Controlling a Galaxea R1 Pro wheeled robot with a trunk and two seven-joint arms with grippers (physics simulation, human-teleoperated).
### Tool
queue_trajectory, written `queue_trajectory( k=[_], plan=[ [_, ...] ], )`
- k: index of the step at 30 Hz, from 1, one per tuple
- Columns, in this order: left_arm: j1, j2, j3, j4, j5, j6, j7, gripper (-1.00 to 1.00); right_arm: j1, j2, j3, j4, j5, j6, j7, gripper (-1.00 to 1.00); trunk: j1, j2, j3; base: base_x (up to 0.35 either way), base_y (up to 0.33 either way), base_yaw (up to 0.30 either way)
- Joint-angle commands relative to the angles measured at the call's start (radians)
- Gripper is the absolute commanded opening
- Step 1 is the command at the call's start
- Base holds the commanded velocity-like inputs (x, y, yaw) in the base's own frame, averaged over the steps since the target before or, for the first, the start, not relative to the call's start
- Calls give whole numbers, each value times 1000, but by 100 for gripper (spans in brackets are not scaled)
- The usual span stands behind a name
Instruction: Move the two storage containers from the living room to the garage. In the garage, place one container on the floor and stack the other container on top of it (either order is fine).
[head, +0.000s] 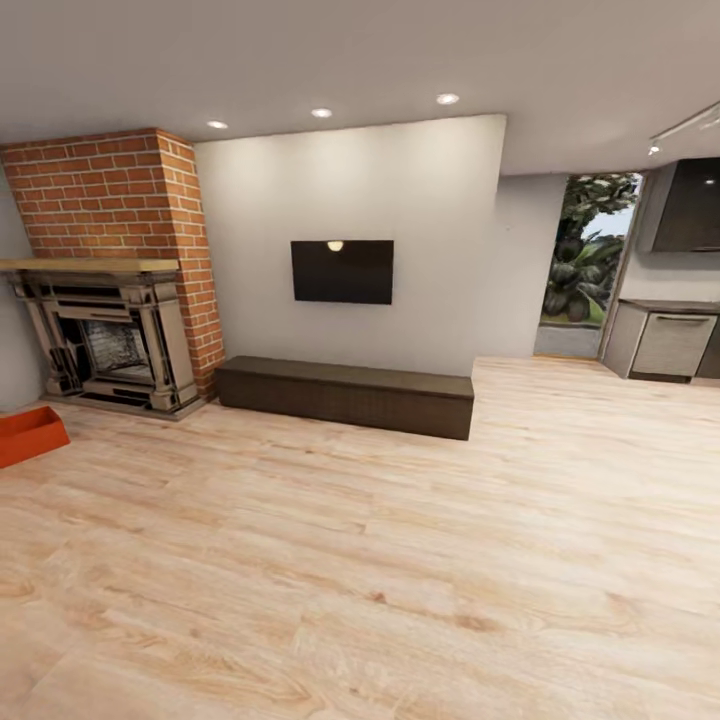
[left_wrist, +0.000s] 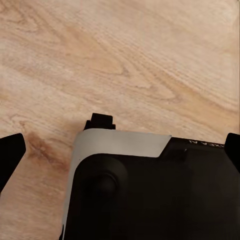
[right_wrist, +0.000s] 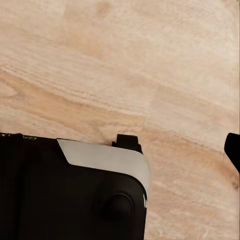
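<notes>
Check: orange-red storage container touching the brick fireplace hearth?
Apart. Head view shows bare wood-plank floor between the orange-red rectangular storage container and the red-brick fireplace.

Ahead of me the light wood-plank floor (head: 400, 560) lies open and wide, with nothing standing on it between here and the far wall. Along that wall a long, low dark bench (head: 345, 395) blocks the way, with a black screen (head: 342, 271) mounted above it. At far left the brick fireplace (head: 110, 300) juts out, and just before it one orange-red storage container (head: 28, 434) rests on the boards at the view's edge. At far right there is a doorway (head: 585, 270) beside grey cabinets (head: 665, 342). Under my wrists, the robot's own dark base (left_wrist: 150, 195) crowds the planks.
</notes>
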Motion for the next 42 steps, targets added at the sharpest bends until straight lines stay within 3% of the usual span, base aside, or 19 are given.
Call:
queue_trajectory(
  k=[1,32,42],
  plan=[
    [-1,0,-2,0,9,2,-4,100,-1,0,8,3,-10,-6,3,100,1,-1,0,321,0,108],
    [0,0,-2,0,9,2,-4,100,-1,-1,8,3,-9,-5,3,100,1,-1,3,321,0,13],
    [-1,0,-2,0,9,2,-4,100,-1,-1,8,3,-9,-6,3,100,1,-1,3,321,0,223]
  ],
)
